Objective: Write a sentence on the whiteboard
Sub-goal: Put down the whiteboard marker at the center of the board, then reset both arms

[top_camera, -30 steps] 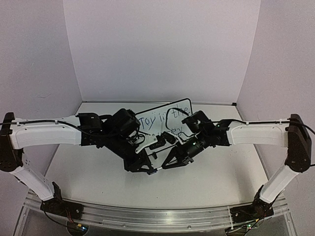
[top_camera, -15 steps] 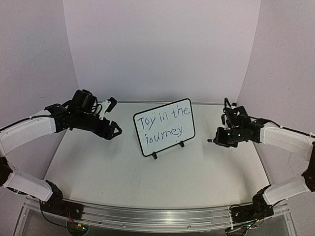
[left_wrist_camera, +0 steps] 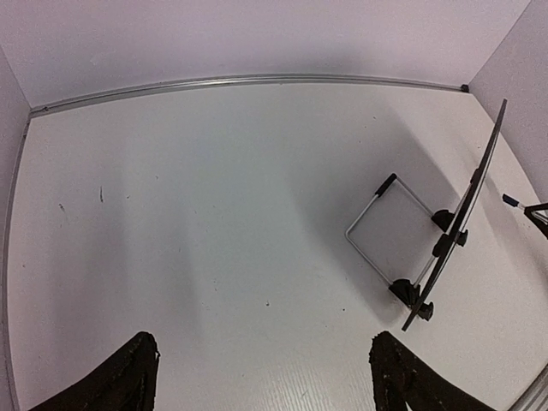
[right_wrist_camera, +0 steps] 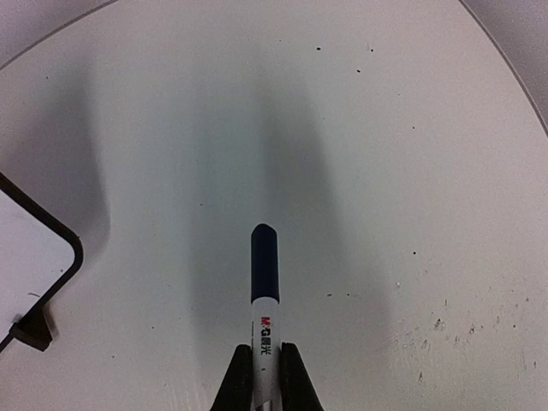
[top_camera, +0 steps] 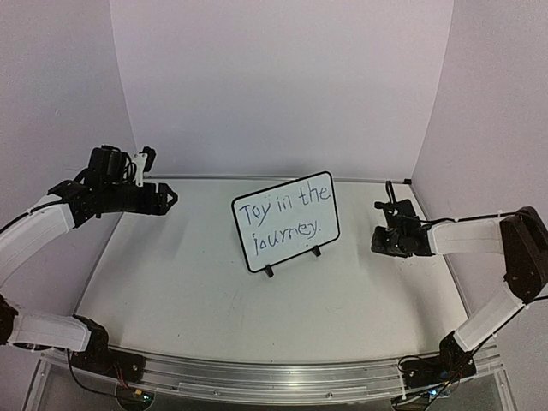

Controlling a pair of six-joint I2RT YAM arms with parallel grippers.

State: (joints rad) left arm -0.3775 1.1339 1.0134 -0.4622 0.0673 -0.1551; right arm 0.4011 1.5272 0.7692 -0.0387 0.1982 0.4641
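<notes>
The whiteboard [top_camera: 287,221] stands tilted on its two black feet in the middle of the table. The sentence [top_camera: 283,219], blue handwriting in two lines, faces the front. My left gripper [top_camera: 159,177] hangs open and empty at the far left, well away from the board. The left wrist view shows the whiteboard [left_wrist_camera: 473,178] edge-on beyond the open left gripper [left_wrist_camera: 265,381]. My right gripper [top_camera: 383,238] hovers right of the board. It is shut on a white marker [right_wrist_camera: 265,282] with a dark blue cap, held by the right gripper [right_wrist_camera: 265,364]. The whiteboard's corner [right_wrist_camera: 34,248] shows at the left.
Pale walls close the table on the left, back and right. A metal rail [top_camera: 257,377] runs along the near edge, with both arm bases on it. A wire stand [left_wrist_camera: 381,227] props the board from behind.
Both arms have drawn back from the whiteboard to their own sides. The left gripper has opened and let go of the marker's cap. The right gripper still holds the marker.
</notes>
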